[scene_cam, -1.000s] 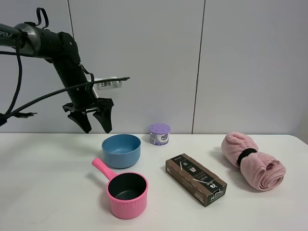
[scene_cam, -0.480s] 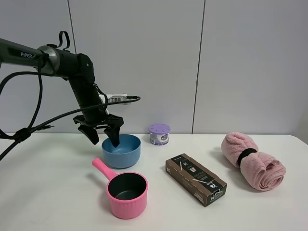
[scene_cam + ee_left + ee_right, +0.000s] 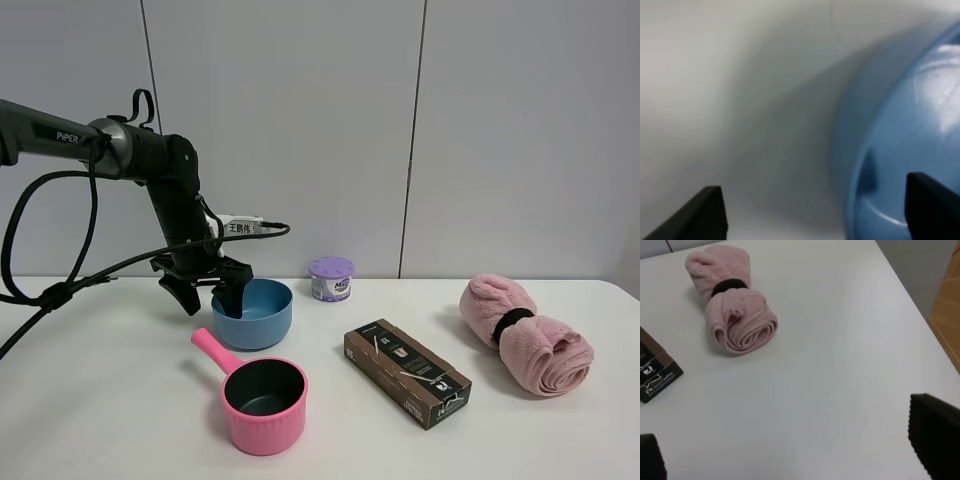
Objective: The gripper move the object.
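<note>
Blue and matte, the round bowl (image 3: 252, 312) sits on the white tabletop (image 3: 100, 400) toward the far edge, left of the middle, upright and resting on its base. The left gripper (image 3: 208, 306), a black claw on a dark grey arm marked "PiPER", is lowered onto the bowl's left side with its fingers (image 3: 186, 296) spread apart: one finger stands outside the wall and the other dips in over the rim. In the left wrist view the bowl's rim (image 3: 855, 165) runs between the two dark fingertips, the fingers are released, and neither is seen pressing on the wall. A black cable with a white tag (image 3: 240, 228) loops out from the arm above the bowl. Just nearer the front edge than the bowl stands a pink saucepan (image 3: 262, 402) with a dark inside, its handle pointing back toward the gripper; the two are close but apart. A small purple-lidded tub (image 3: 331, 279) stands by the far edge, just right of the bowl. A dark flat box (image 3: 407, 372) lies at a slant near the middle, and a rolled pink towel (image 3: 525, 335) bound with a dark band lies near the right edge. The right gripper (image 3: 792, 450) hangs over the bare front right corner, its fingers wide apart and holding nothing.
</note>
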